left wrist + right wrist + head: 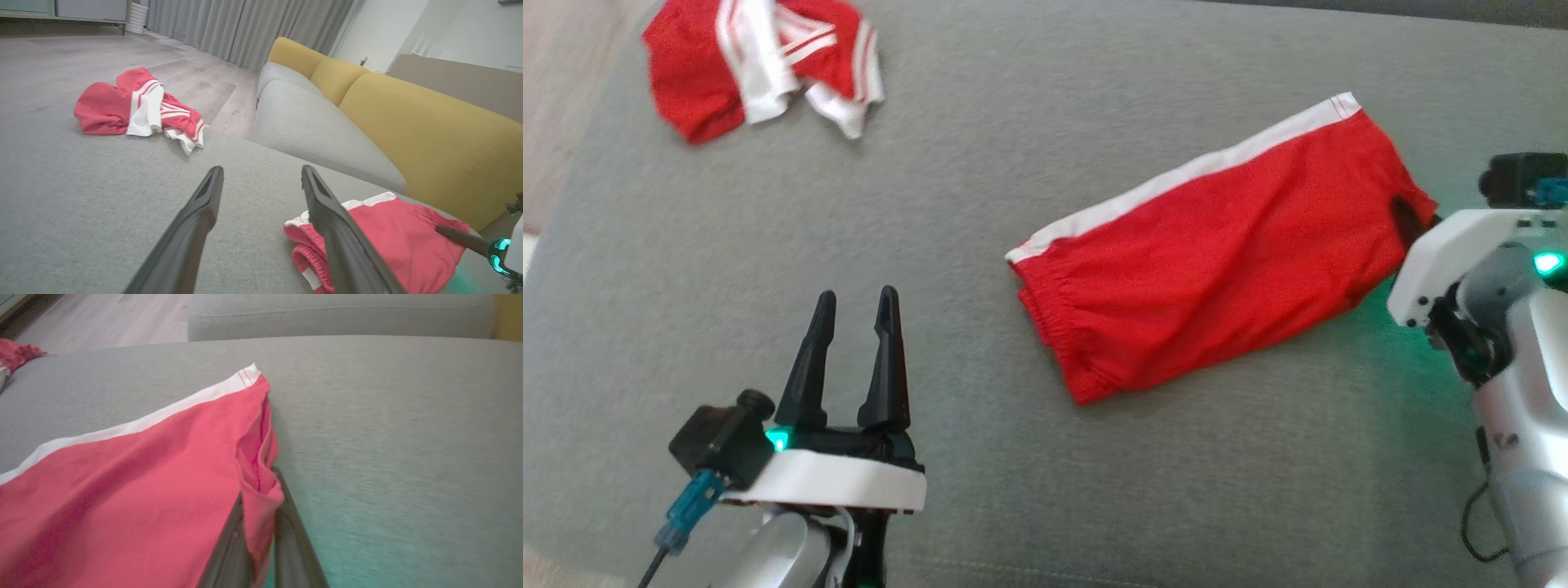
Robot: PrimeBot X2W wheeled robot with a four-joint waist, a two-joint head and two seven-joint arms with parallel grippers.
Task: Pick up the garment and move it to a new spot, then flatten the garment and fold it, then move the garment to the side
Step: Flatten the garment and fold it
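A crumpled red-and-white garment (760,65) is lying at the far left of the grey cushion (1013,449). The left claw (856,294) is hovering spread, touching nothing. The folded red shorts (1217,261) are lying right of centre, and the right claw (1409,222) is pinching their right hem.

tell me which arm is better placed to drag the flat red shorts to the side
Right, most likely. The right claw is shut on the hem of the flat red shorts at their right end. The left claw is open over bare cushion, apart from the cloth.
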